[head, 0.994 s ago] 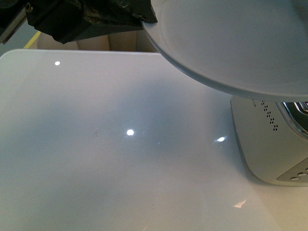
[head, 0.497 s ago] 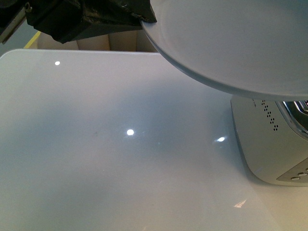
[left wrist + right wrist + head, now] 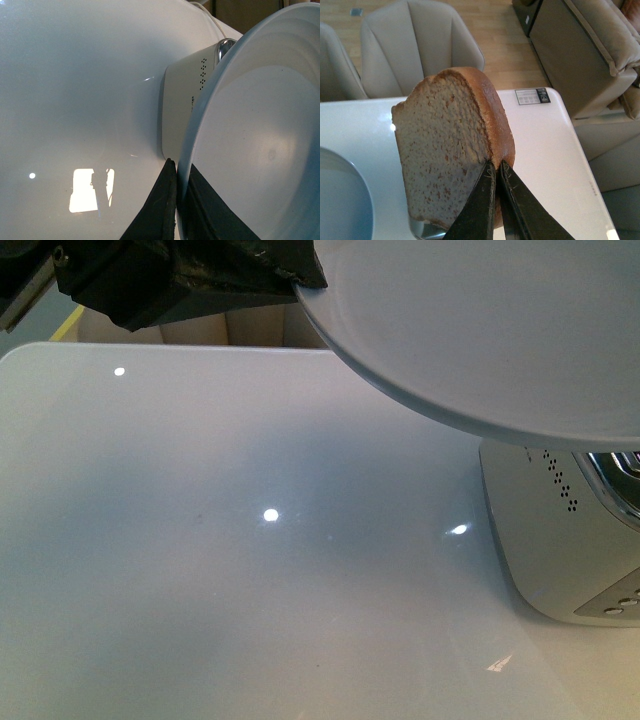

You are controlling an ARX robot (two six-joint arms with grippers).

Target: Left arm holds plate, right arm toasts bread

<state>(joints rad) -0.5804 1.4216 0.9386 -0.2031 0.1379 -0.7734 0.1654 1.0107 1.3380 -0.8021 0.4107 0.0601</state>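
The left pincer (image 3: 181,202) is closed on the rim of the pale plate (image 3: 260,150), with one black finger on each side of the rim. The plate is held in the air, tilted, above the glossy white table (image 3: 200,540). In the front view it hides the top of the white toaster (image 3: 560,550), which stands at the right side of the table. The right pincer (image 3: 496,200) is closed on the bread (image 3: 445,150), a brown slice, and grips it at the crust edge. The bread is upright in the air over the table, near the plate. Beyond the table stand beige chairs (image 3: 420,35).
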